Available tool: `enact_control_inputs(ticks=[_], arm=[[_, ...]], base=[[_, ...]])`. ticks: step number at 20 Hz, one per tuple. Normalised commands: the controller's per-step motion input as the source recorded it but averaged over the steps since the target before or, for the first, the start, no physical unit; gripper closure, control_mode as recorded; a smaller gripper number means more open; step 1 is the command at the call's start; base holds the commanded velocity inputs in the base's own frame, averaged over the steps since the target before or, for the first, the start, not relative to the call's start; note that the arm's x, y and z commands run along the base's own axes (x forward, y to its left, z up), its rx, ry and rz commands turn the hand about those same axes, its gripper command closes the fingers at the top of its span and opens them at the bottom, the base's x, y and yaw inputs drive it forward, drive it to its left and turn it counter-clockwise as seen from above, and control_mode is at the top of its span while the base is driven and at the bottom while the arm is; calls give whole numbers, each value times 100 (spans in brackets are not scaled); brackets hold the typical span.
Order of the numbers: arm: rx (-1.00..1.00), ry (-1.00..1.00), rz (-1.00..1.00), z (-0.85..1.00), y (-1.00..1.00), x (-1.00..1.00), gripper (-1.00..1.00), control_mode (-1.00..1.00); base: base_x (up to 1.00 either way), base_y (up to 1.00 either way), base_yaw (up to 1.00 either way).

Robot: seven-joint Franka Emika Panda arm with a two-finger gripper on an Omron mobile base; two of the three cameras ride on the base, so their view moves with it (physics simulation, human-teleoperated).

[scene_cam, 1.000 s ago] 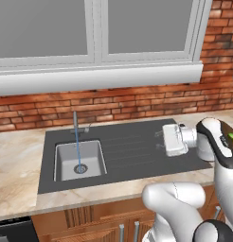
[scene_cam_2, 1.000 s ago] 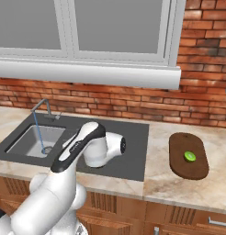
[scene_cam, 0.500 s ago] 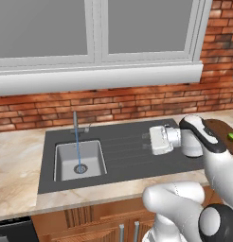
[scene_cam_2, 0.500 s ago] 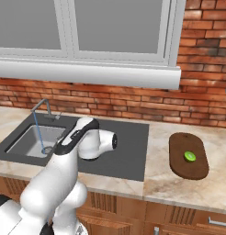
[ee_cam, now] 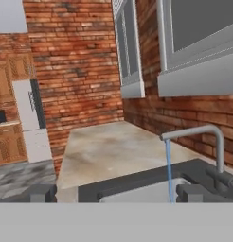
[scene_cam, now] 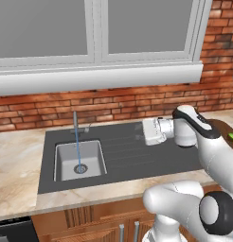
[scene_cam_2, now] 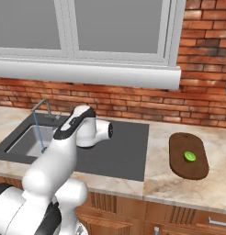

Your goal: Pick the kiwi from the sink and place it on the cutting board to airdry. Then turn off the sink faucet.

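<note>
While water is seen running from the sink faucet (ee_cam: 203, 137) just ahead of the gripper (ee_cam: 116, 193), its jaws are held wide apart with nothing between them; the kiwi (scene_cam_2: 189, 156) is left well behind it, on the cutting board (scene_cam_2: 179, 160).

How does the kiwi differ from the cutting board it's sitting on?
The kiwi is bright green, while the cutting board is dark brown wood. The kiwi is small and rounded; the cutting board is a far larger flat oval. The kiwi rests on top, near the board's middle, while the cutting board lies directly on the counter. Both sit right of the sink.
</note>
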Motion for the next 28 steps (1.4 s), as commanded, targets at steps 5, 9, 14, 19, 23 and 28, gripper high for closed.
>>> enact_control_inputs(ticks=[5, 9, 14, 19, 23, 28], arm=[[0, 0, -1, 16, 30, 0, -100, -100], [2, -3, -12, 0, 25, 0, -100, -100], [9, 0, -13, 0, 31, 5, -100, -100], [0, 2, 0, 0, 37, 21, -100, -100], [0, 10, 2, 0, 25, 38, -100, -100], [0, 7, 6, 0, 3, 27, -100, -100]], base=[[0, 0, 0], [0, 0, 0], [0, 0, 0], [0, 0, 0], [0, 0, 0], [0, 0, 0]])
